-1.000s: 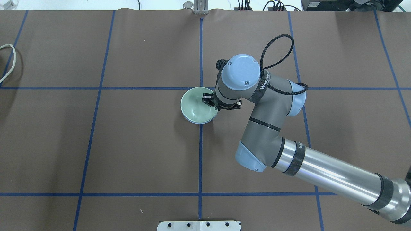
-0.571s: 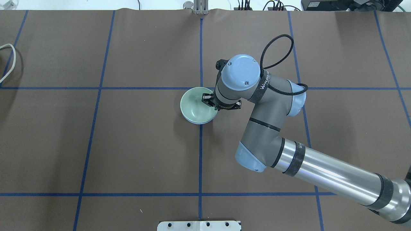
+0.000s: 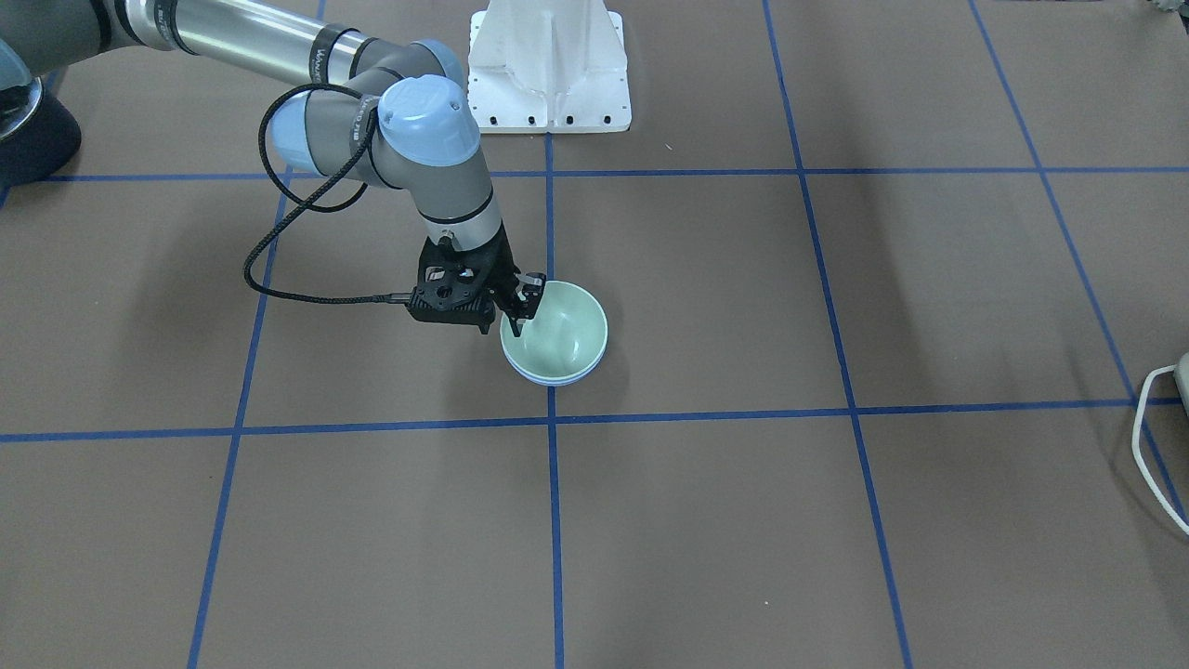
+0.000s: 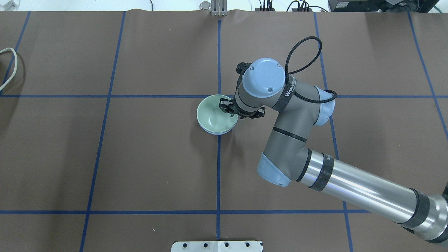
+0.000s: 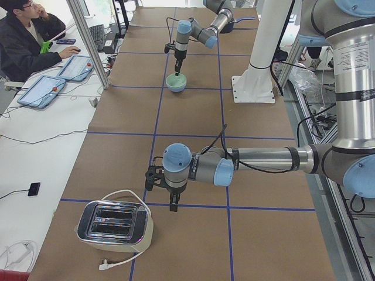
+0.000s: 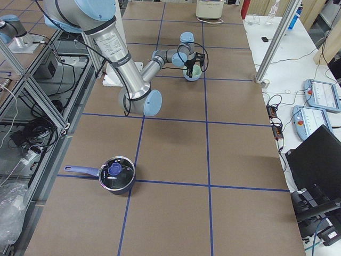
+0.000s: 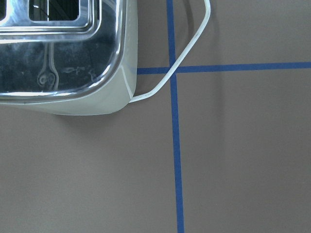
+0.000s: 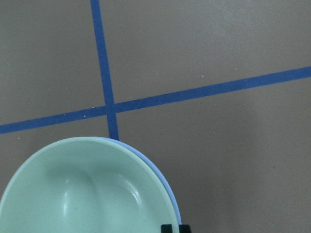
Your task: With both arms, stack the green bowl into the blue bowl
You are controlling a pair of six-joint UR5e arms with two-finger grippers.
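Note:
The green bowl (image 3: 562, 339) sits nested inside the blue bowl (image 3: 557, 379) near the table's middle, by a crossing of blue tape lines. Only the blue bowl's rim (image 8: 167, 187) shows around the green bowl (image 8: 82, 194). My right gripper (image 3: 520, 311) hangs at the green bowl's rim on the robot's side, fingers apart with the rim between them and slightly raised. In the overhead view, the gripper (image 4: 225, 105) is at the green bowl's (image 4: 214, 113) right edge. My left gripper (image 5: 171, 204) hovers over the table by the toaster; I cannot tell if it is open or shut.
A chrome and white toaster (image 5: 114, 225) with a white cord stands at the left end, right under the left wrist camera (image 7: 63, 58). A dark lidded pot (image 6: 116, 173) is at the right end. The white pedestal (image 3: 550, 65) stands at the robot's edge.
My right gripper has risen a little at the bowl's rim and drawn slightly back. The stacked bowls stay where they were.

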